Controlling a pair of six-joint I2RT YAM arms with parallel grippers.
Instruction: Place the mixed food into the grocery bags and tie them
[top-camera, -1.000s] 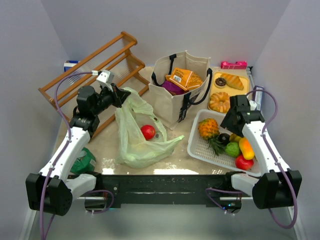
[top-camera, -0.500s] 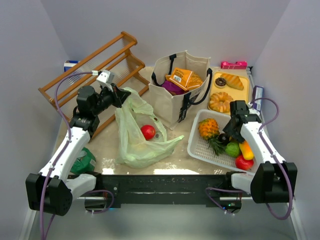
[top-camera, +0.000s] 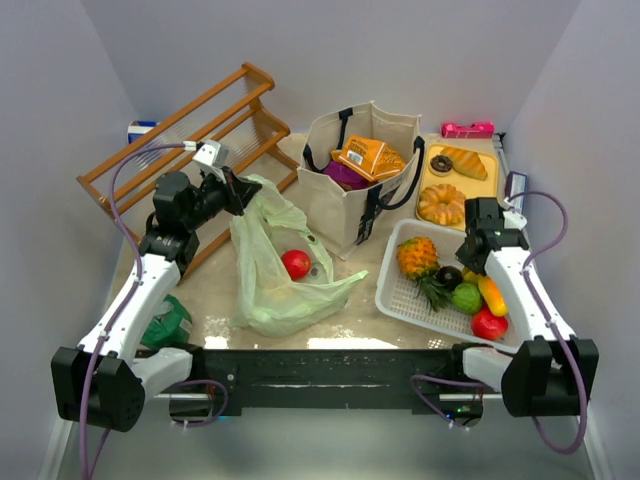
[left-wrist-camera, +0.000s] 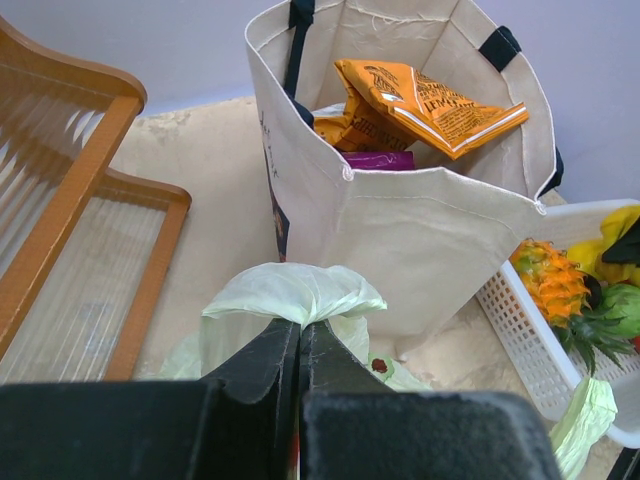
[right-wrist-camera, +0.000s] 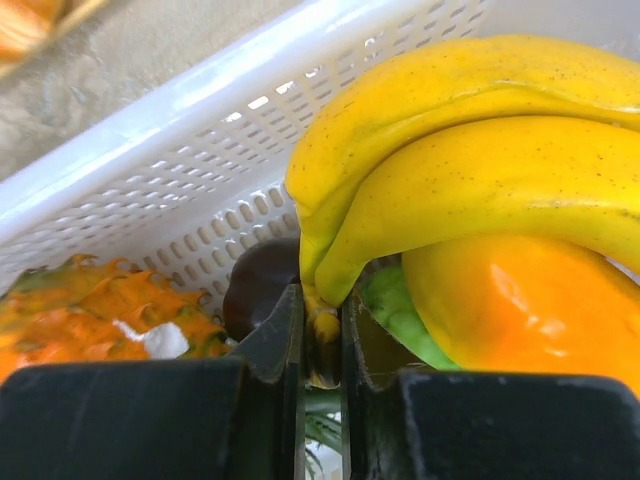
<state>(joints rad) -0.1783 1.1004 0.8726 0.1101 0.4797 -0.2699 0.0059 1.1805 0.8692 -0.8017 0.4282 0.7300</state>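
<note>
Banana bunch (right-wrist-camera: 470, 150) fills the right wrist view: two smooth, curved yellow fruits with faint brown speckles, lying in the white mesh basket (top-camera: 398, 292) on the near right of the table. The right gripper (right-wrist-camera: 322, 335) is clenched on the bunch's dark stem end, black jaws pinching it from both sides. A glossy orange fruit (right-wrist-camera: 500, 300) sits just beside the bananas, with something green tucked under them, and the knobbly orange pineapple (top-camera: 414, 256) lies at the left end of the same perforated basket.

Over on the left, the left gripper (left-wrist-camera: 299, 335) is clamped tight on a crumpled fold of the pale green plastic bag (left-wrist-camera: 295, 295), thin and translucent. From above, that bag sprawls left of centre with a round red fruit (top-camera: 296, 264) showing through its film.

Just beyond it at the far centre stands the beige canvas tote (top-camera: 350, 205), upright, mouth open, black straps hanging. A shiny orange snack packet (left-wrist-camera: 425, 100) pokes out at a tilt, with a purple packet (left-wrist-camera: 378, 160) beneath it.
</note>
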